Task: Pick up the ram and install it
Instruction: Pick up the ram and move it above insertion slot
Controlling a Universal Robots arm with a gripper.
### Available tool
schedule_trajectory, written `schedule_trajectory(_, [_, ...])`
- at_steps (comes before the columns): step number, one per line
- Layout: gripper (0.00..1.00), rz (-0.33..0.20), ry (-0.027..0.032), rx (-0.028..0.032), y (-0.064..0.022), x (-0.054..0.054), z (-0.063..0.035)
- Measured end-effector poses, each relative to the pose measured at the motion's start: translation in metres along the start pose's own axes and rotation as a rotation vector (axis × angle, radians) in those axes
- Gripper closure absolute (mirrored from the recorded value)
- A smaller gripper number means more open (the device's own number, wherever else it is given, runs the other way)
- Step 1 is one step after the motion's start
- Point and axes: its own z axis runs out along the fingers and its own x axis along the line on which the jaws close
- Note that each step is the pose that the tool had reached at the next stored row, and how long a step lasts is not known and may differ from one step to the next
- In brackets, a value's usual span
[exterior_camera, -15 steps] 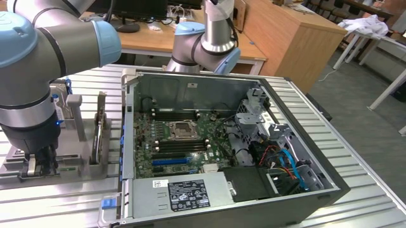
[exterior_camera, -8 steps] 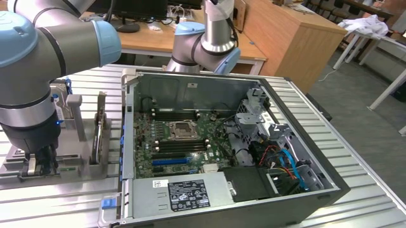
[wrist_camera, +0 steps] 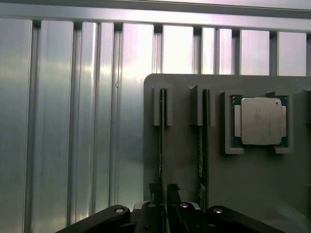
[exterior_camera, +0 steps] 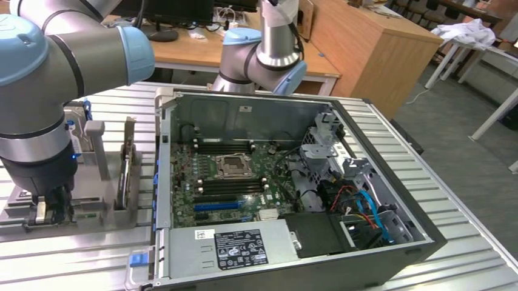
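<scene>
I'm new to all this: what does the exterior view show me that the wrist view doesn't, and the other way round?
The exterior view adds the open computer case with its motherboard, the robot arm and a second arm behind the case. The wrist view adds a silver processor chip seated in a recess of the holder. Both share the grey holder, the ram and a second stick standing in it, the gripper down at the ram's middle, and the ribbed metal table.
</scene>
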Motion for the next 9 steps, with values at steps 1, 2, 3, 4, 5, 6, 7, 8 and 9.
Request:
schedule_trajectory(1, [0.86, 0.000, 0.0001, 0.0000, 0.0000, 0.0000, 0.0000])
schedule_trajectory(2, [0.88, 0.000, 0.0000, 0.0000, 0.0000, 0.0000, 0.0000])
schedule_trajectory(3, [0.88, 0.000, 0.0000, 0.0000, 0.0000, 0.0000, 0.0000])
schedule_trajectory(4, [0.88, 0.000, 0.0000, 0.0000, 0.0000, 0.0000, 0.0000])
schedule_trajectory(5, [0.88, 0.000, 0.0000, 0.0000, 0.0000, 0.0000, 0.0000])
schedule_trajectory(6, [0.88, 0.000, 0.0000, 0.0000, 0.0000, 0.0000, 0.0000])
schedule_trajectory(7, [0.88, 0.000, 0.0000, 0.0000, 0.0000, 0.0000, 0.0000])
schedule_trajectory(8, [0.88, 0.000, 0.0000, 0.0000, 0.0000, 0.0000, 0.0000])
schedule_trajectory(9, [0.88, 0.000, 0.0000, 0.0000, 0.0000, 0.0000, 0.0000])
